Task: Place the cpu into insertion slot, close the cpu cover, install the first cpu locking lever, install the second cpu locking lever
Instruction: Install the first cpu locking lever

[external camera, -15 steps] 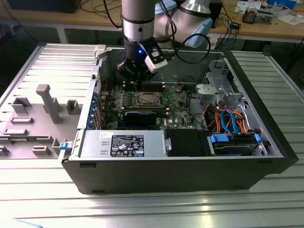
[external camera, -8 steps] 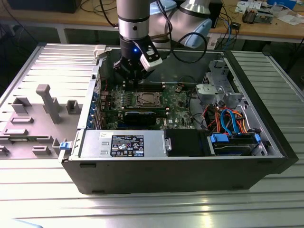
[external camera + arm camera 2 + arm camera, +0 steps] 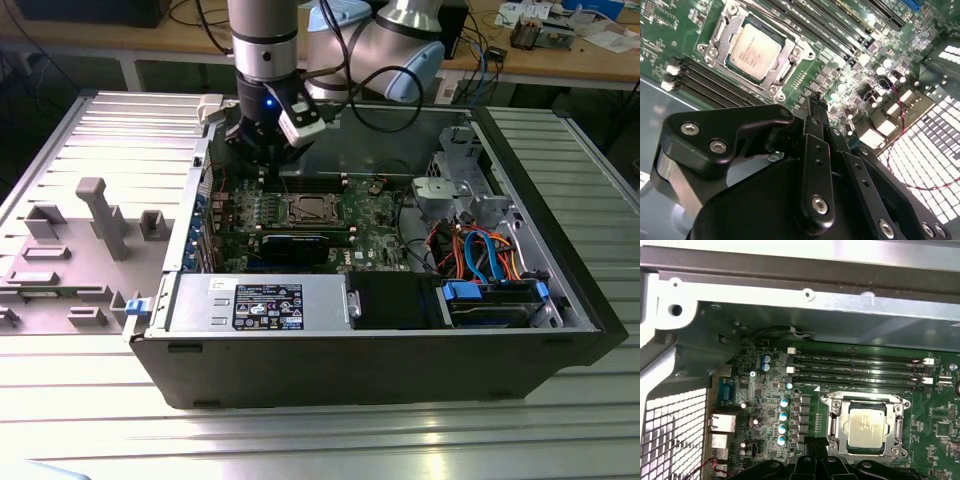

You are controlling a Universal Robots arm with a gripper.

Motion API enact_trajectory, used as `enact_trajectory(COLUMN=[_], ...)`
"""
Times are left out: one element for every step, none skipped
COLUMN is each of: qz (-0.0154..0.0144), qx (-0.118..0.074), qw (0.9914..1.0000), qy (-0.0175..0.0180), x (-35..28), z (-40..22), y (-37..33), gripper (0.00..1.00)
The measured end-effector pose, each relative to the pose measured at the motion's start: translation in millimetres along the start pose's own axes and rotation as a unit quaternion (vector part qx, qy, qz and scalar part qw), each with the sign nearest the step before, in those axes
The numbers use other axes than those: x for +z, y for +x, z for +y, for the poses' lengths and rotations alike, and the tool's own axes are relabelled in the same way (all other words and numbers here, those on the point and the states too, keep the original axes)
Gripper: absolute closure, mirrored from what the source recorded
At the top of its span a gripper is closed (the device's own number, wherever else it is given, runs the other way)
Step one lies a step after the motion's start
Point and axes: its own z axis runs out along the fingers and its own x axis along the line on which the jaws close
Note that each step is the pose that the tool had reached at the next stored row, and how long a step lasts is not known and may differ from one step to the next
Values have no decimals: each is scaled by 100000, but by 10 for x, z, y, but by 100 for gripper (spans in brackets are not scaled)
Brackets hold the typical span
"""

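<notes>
The cpu [image 3: 752, 50] [image 3: 866, 426], a silver-grey square, lies flat in the insertion slot [image 3: 310, 208] on the green board. The cpu cover [image 3: 721, 31] [image 3: 838, 424], a shiny steel frame, lies down around it, and the chip shows through its window. Thin metal levers run along two sides of the frame; whether they are latched I cannot tell. My gripper [image 3: 262, 162] [image 3: 815, 101] [image 3: 816, 442] hangs over the board beside the socket, toward the exterior view's left and rear. Its black fingers are shut with nothing between them.
Long memory slots [image 3: 860, 371] run behind the socket. A black graphics card [image 3: 295, 245] lies in front of it, then the power supply [image 3: 260, 303]. A drive cage and cables [image 3: 485, 270] fill the case's right end. A grey fixture plate [image 3: 90, 240] sits outside, left.
</notes>
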Motion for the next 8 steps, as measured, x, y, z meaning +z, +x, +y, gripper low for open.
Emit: enact_trajectory(qz=[-5,-3,-4,-4,-4,-16,-14,-15], qx=[-3,-4,-5,-6,-11,-2,0,4], qw=[100000,100000,100000,100000,100000,100000,100000,100000], qy=[0,3,-1,-2,0,-6,-5,-1], x=[0,-1,0,0,0,0,-1,-1], z=[7,21,35,56,70,99,110,122], y=[6,9,10,11,13,22,26,30], gripper=[89,89,89,89,89,89,89,89])
